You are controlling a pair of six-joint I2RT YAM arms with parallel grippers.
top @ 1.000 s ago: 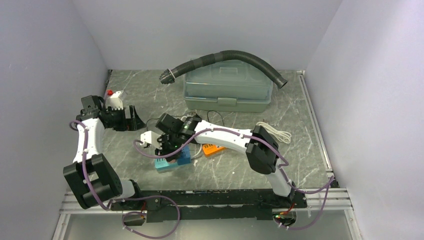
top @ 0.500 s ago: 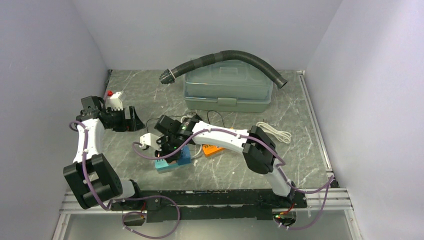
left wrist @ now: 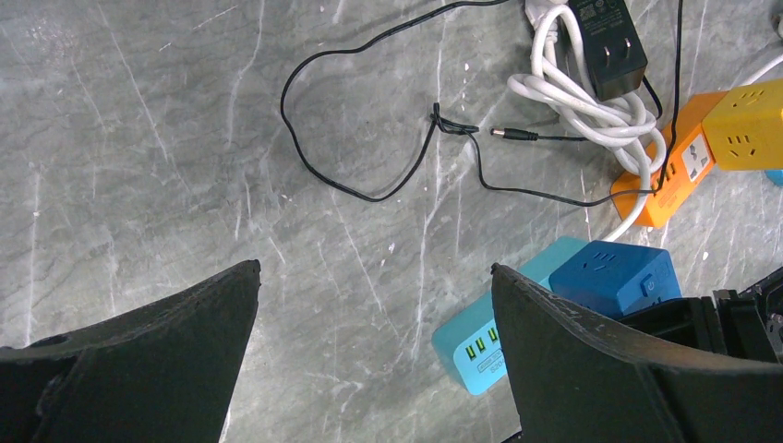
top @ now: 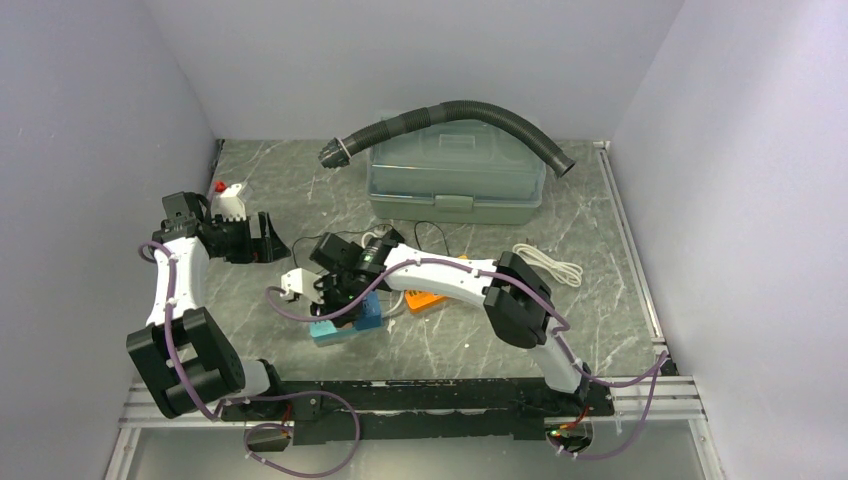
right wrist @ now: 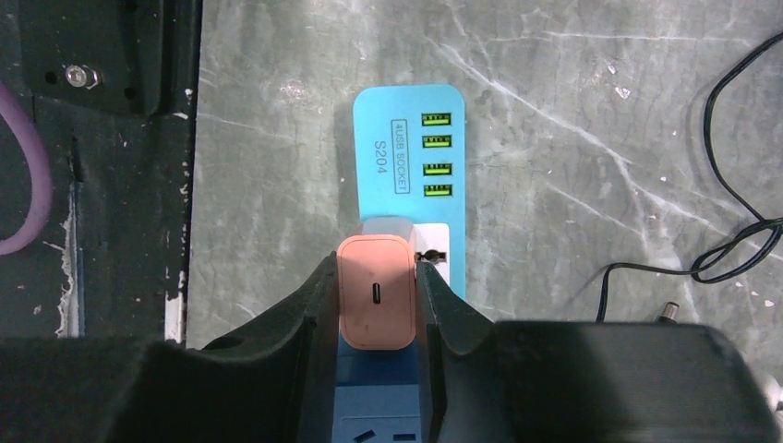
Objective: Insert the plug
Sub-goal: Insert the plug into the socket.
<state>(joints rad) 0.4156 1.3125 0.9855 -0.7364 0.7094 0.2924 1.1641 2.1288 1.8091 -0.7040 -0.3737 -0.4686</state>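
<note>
Your right end effector (right wrist: 377,269) grips the pink plug (right wrist: 376,309) directly above the blue power strip (right wrist: 411,148); seating it looks undone. Your left end effector (left wrist: 374,272) gapes wide, holding nothing.

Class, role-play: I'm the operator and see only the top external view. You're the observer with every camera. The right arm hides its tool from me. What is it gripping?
Observer: The right tool grips a salmon-pink rectangular plastic charger plug between its fingers.
Operator: What lies under the plug?
Observer: The white socket panel of the light-blue plastic power strip, next to its four green USB ports. Whether the pins are in, I cannot tell.
Operator: Is the left tool carrying anything?
Observer: No. The left tool is open, with only grey marble-patterned tabletop between its fingers.
</note>
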